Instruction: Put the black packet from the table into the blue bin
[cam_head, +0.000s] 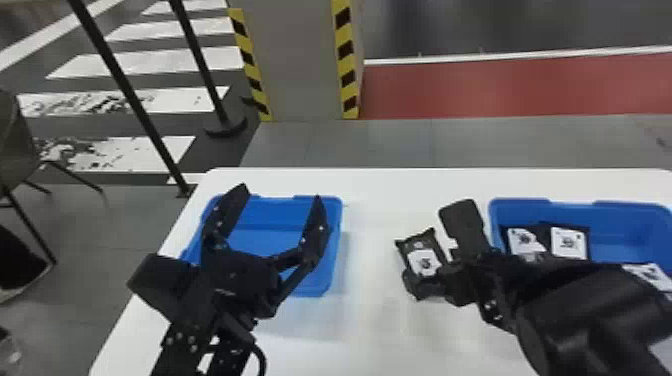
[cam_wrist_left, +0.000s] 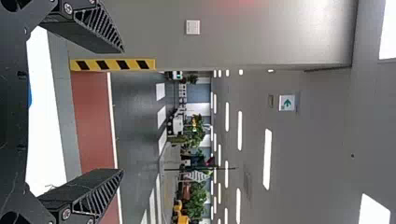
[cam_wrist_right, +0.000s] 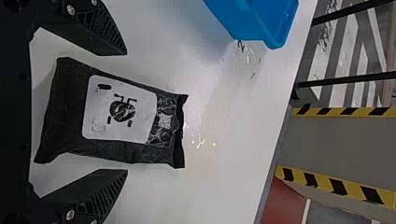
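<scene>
black packet: lying on the bench between the two bins, label (cam_wrist_right: 120, 109) face up
black packet (cam_head: 419, 246) look: dark, soft, a bit puffed and creased; one end flared, the other with a thin pinched seam; patterned patch beside the seam
label: pale, rounded corners, black printed graphic
right tool (cam_head: 432, 244): wide apart, one finger to each side of the packet, nothing gripped; right wrist view gives bench surface between each finger and the packet
finger texture: black, tapered, ribbed along the side, per both wrist views
left tool (cam_head: 280, 195): spread wide, nothing held, over the left blue bin in head view
left blue bin (cam_head: 334, 250): smooth, box-shaped, rounded corners; its corner (cam_wrist_right: 275, 28) also in right wrist view
right blue bin (cam_head: 625, 227): same type, partly behind right arm (cam_head: 565, 295); head view gives its contents, dark packets (cam_head: 570, 242) with pale labels
bench (cam_head: 370, 320): white, smooth, rounded corners; glossy reflections near the packet in right wrist view
pillar (cam_head: 300, 60): flat grey faces, yellow-black striped edges
floor: grey tiles (cam_head: 400, 145), red strip (cam_head: 500, 90), white painted bars (cam_head: 150, 65)
posts (cam_head: 127, 92): slim, dark, left side of head view
left wrist view extras: green arrow sign (cam_wrist_left: 287, 102), long ceiling lights (cam_wrist_left: 267, 158), leafy plants (cam_wrist_left: 194, 200)
</scene>
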